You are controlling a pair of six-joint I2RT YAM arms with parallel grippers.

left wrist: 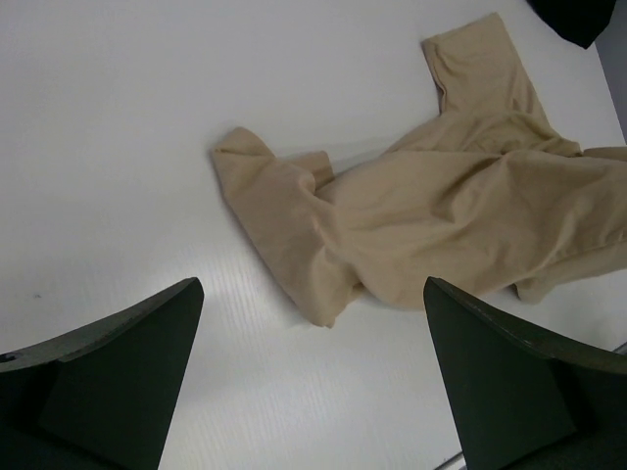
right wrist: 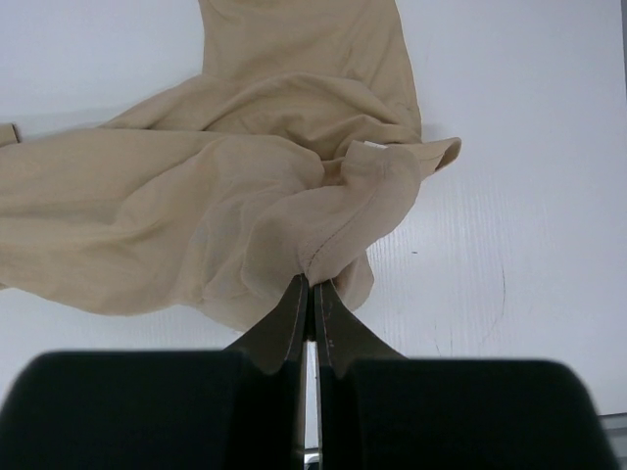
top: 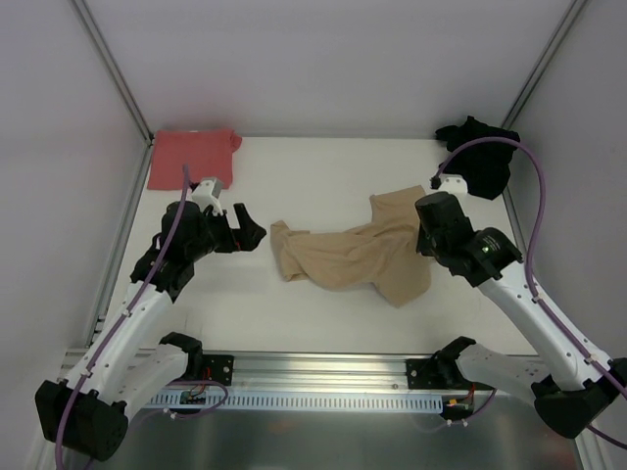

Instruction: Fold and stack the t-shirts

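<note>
The tan-beige t-shirt [top: 353, 255] lies crumpled in the middle of the white table. My right gripper [right wrist: 312, 282] is shut on a pinched fold near this shirt's [right wrist: 196, 196] right edge, with a hem seam running into the jaws. My left gripper [top: 245, 227] hovers open just left of the shirt. In the left wrist view its fingers [left wrist: 312, 289] stand wide apart over bare table, short of the tan shirt [left wrist: 460, 206]. The salmon-red t-shirt [top: 193, 157] lies folded flat at the back left corner. The black t-shirt [top: 480, 152] sits bunched at the back right.
White walls with metal corner posts [top: 113, 69] close in the table [top: 323, 323] on three sides. A metal rail [top: 323, 377] carrying both arm bases runs along the near edge. The right arm's purple cable [top: 509, 147] loops over the black shirt.
</note>
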